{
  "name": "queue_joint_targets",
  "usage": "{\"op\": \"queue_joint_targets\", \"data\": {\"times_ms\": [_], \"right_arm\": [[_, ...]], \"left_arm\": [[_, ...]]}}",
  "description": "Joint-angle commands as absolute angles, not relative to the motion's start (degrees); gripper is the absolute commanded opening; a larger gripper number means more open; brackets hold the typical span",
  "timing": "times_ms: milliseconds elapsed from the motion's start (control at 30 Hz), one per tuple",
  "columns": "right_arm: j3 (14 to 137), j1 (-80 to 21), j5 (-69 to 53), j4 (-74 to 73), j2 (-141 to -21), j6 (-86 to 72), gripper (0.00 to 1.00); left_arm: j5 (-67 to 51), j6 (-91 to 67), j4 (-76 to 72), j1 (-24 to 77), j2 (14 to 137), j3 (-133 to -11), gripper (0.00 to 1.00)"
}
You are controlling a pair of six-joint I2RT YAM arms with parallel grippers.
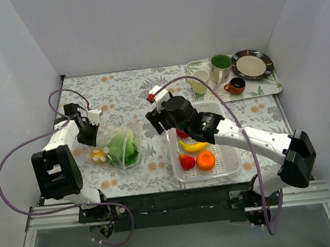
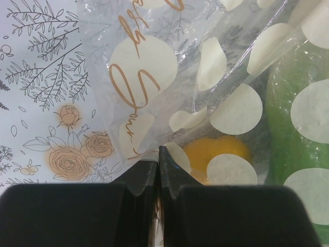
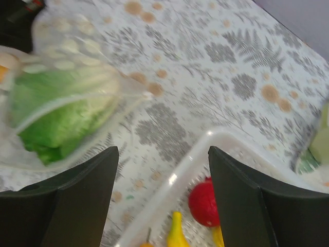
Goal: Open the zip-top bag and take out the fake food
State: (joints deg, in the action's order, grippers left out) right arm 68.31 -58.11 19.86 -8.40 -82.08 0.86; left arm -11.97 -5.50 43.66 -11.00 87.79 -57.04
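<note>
- The clear, crinkly plastic zip-top bag [image 1: 121, 146] printed with white polka dots lies on the left half of the bench, closer to the near edge. Its zip strip cannot be traced in any view, so I cannot tell whether it is sealed or parted.
- In the left wrist view the film runs off the frame. White dots and gold script partly cover a yellow plastic bell pepper inside.
- The right wrist view is blurred, and the ruffled green plastic lettuce [image 3: 56, 113] shows only as a soft mass behind glossy folds.
- The left gripper [image 2: 158, 159] has its black fingers pressed together, with a wrinkle of the bag's edge pinched between them.
- The right gripper [image 3: 162, 154] is spread wide and grips nothing. It hangs above the flowered tablecloth [image 1: 127, 92], between the bag and the white perforated plastic basket [image 1: 233, 162].
- The basket sits by the near edge, right of centre. It holds a smooth yellow banana [image 1: 193, 146], a round orange [image 1: 206, 160] and a red fruit [image 1: 187, 161].
- A second red piece [image 1: 181, 133] is half hidden under the right arm.
- A leaf-print tray [image 1: 269, 86] occupies the far right corner.
</note>
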Motion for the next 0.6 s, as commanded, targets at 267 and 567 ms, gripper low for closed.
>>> {"op": "queue_joint_targets", "data": {"times_ms": [267, 567], "right_arm": [[77.4, -61.9, -1.8, -2.5, -99.9, -12.0, 0.75], [78.2, -61.6, -5.6, 1.0, -106.2, -15.6, 0.74]], "left_arm": [[-10.6, -5.4, 43.4, -10.3, 87.5, -57.8, 0.0], [-10.3, -4.9, 43.2, -10.3, 87.3, -57.6, 0.0]]}}
